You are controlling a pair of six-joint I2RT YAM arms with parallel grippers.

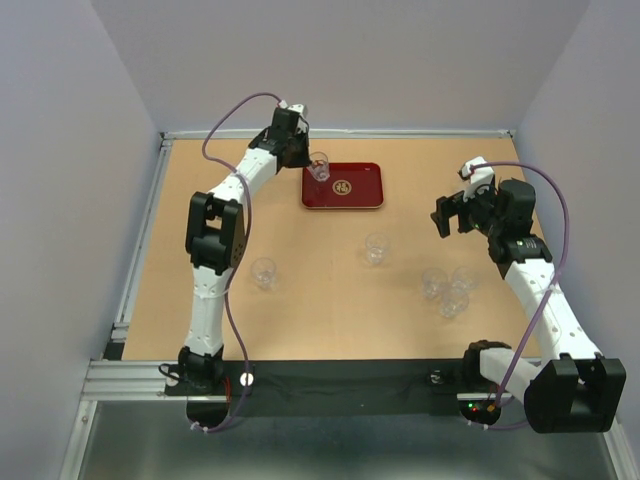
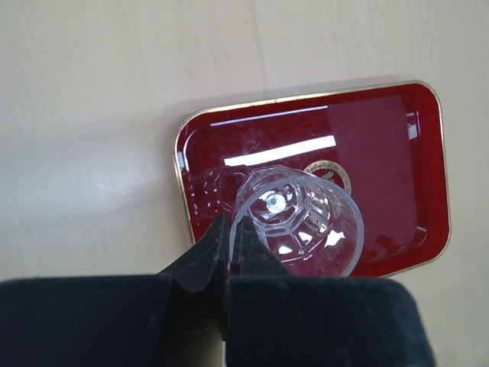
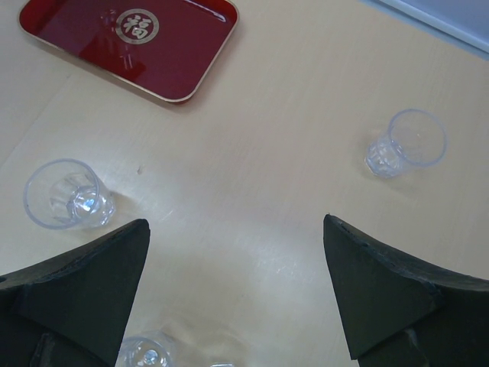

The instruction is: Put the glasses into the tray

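Left claw point(image 2: 231, 233): pinching the wall of one glass point(image 2: 302, 222), hanging over the tray's 10 o'clock corner.
Tray point(image 1: 365, 195): lying at the table's point(image 1: 300, 320) 12 o'clock side, gold emblem point(image 1: 342, 186) showing at centre.
Right claw point(image 3: 237, 229): gaping wide, gripping nothing, hovering at the table's 3 o'clock side.
Loose glasses: standing on the table, one glass point(image 1: 263, 272) toward 7 o'clock from the tray, another glass point(image 1: 376, 247) at 5 o'clock, three glasses point(image 1: 433, 282) point(image 1: 464, 278) point(image 1: 453, 301) clustering toward 4 o'clock, one more glass at 3 o'clock.

One clear tumbler point(image 1: 318, 166) is at the left end of the dark-red, gold-emblemed tray point(image 1: 365, 178); six other tumblers point(image 1: 376, 248) stand upright outside it, three clustered at right.
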